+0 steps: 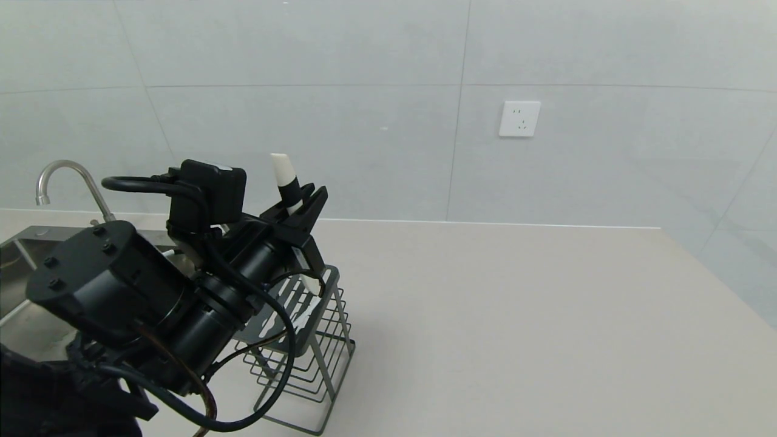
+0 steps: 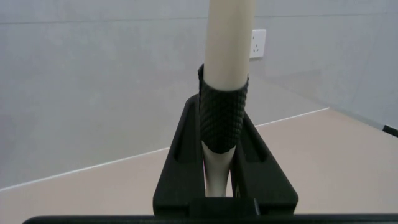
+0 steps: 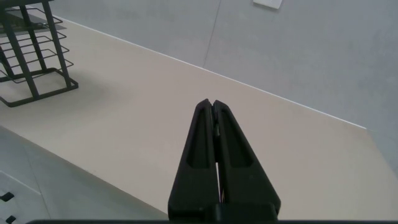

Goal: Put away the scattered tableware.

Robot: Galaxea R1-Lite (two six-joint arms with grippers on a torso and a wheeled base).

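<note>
The left gripper [image 1: 303, 203] grips a utensil [image 1: 284, 173] upright, right over the rack [image 1: 331, 346]. The right gripper [image 3: 214, 112] is closed and empty, well away from the rack. Next, I think, the utensil must go down into the rack.

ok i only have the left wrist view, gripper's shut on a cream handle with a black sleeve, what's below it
observer: a wire rack stands on the counter below the left gripper; the handle is nearly upright, tilted a little
operator: and the other arm
observer: right gripper is shut and empty, over bare counter, apart from the rack
operator: anything else nearby
observer: a sink with a faucet on the robot's left of the rack
</note>
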